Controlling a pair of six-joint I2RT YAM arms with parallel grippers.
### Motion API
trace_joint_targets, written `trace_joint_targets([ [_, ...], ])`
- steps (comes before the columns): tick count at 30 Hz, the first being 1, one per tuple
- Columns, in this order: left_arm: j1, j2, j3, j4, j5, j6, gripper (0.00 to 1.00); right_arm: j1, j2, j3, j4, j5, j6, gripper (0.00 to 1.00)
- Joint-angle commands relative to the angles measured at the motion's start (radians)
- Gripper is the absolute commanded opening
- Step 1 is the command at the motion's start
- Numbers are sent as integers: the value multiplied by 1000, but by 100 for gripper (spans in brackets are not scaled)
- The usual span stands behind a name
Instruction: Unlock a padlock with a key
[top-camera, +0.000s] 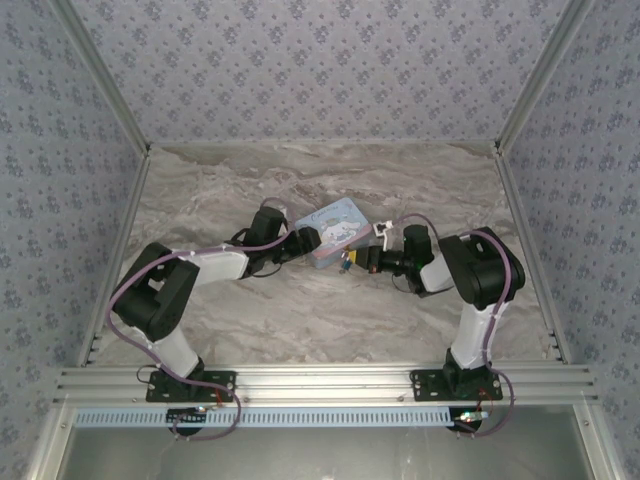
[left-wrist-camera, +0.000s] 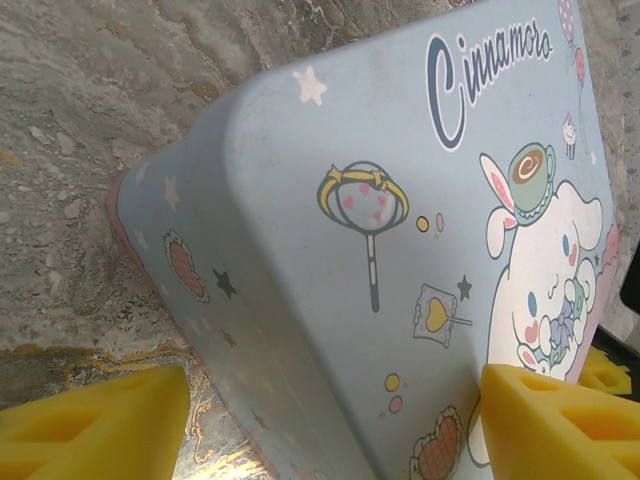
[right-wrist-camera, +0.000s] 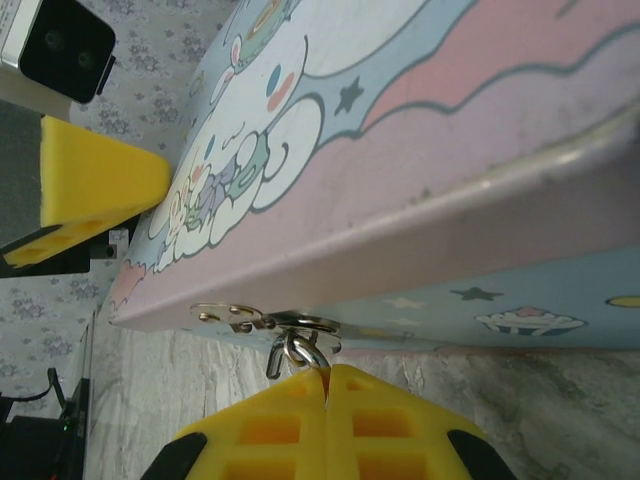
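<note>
Padlock (right-wrist-camera: 296, 352) hanging at tin (right-wrist-camera: 420, 150) front hasp; right end effector (right-wrist-camera: 328, 385) pinching together just below its shackle. Left end effector (left-wrist-camera: 330, 425) sitting apart, bracing tin. Lock's prob light, swingy, slippery; grip body, not shackle.

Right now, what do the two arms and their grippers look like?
Both arms are black and white with thin purple cables looping along them, bolted on black base plates. The left gripper and right gripper have bright yellow fingers with a moulded grid of recesses; black shows beside the right gripper's fingers.

Your padlock (top-camera: 347, 264) appears as a tiny blue body at the tin's near corner; its thin metal shackle (right-wrist-camera: 297, 349) hangs from the hasp.
</note>
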Motion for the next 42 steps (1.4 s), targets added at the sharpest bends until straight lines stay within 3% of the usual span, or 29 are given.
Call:
trace_joint_targets([
  [1, -7, 5, -27, -151, -46, 32, 75, -2, -49, -18, 44, 66, 35, 3],
  [16, -26, -3, -34, -150, -56, 27, 76, -3, -86, -81, 131, 214, 223, 2],
  [25, -27, -9, -31, -153, -61, 36, 78, -6, -133, -97, 111, 267, 245, 2],
  [34, -7, -14, -26, -170, -66, 45, 79, -45, -339, -111, -204, 279, 105, 2],
  [42, 60, 12, 9, -171, -26, 71, 79, -50, -615, -69, -642, 304, -47, 2],
])
